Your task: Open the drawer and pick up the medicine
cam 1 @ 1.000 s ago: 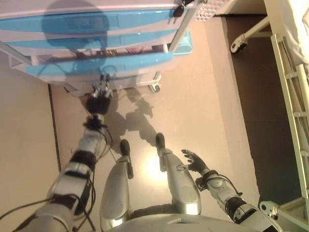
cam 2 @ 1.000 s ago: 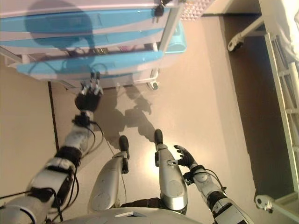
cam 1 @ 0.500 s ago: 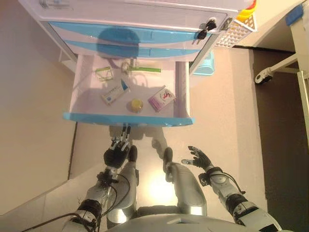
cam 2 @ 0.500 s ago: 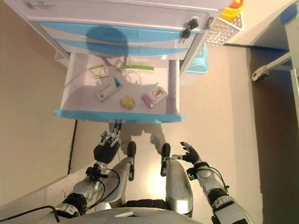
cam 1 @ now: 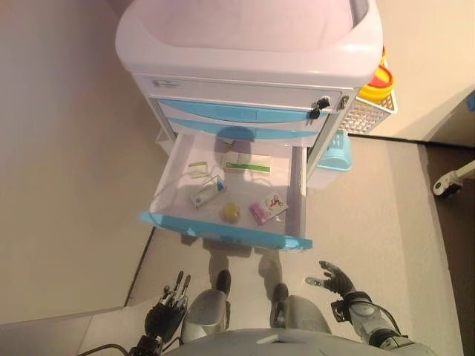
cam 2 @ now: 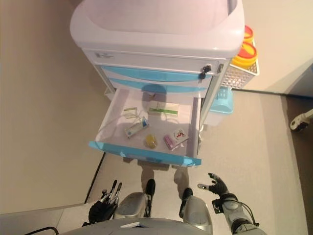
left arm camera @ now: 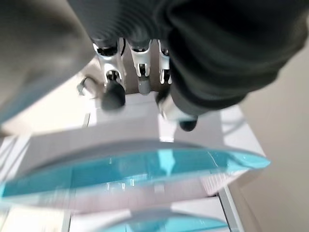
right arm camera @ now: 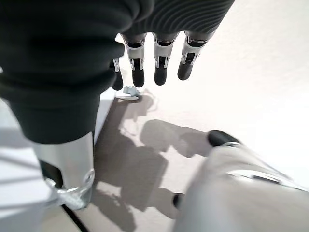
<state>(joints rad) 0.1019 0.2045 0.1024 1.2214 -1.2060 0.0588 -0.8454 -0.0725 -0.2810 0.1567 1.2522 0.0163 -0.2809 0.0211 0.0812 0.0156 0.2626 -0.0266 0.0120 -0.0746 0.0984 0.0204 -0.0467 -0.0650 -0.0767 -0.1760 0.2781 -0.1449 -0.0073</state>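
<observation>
The cart's lowest drawer (cam 1: pixel 223 231) stands pulled out, its blue front towards me. Inside lie a white and blue medicine box (cam 1: pixel 207 193), a small yellow round item (cam 1: pixel 231 212), a pink box (cam 1: pixel 269 208) and green-and-white packets (cam 1: pixel 247 165) at the back. My left hand (cam 1: pixel 169 315) hangs low, well short of the drawer front, with straight fingers (left arm camera: pixel 140 72) and nothing in it. My right hand (cam 1: pixel 335 279) is held out at the lower right, open and empty, its fingers (right arm camera: pixel 161 67) over the floor.
The white cart (cam 1: pixel 252 44) has two shut blue drawers above the open one and a key in its lock (cam 1: pixel 320 106). A mesh basket (cam 1: pixel 371 111) with yellow tubs hangs on its right side, above a light blue bin (cam 1: pixel 335 152). A castor (cam 1: pixel 449 182) shows at the right.
The whole picture has shifted: the camera drew back and now takes in more of the cart. The drawer came out a second ago, and my left hand has dropped away from its front.
</observation>
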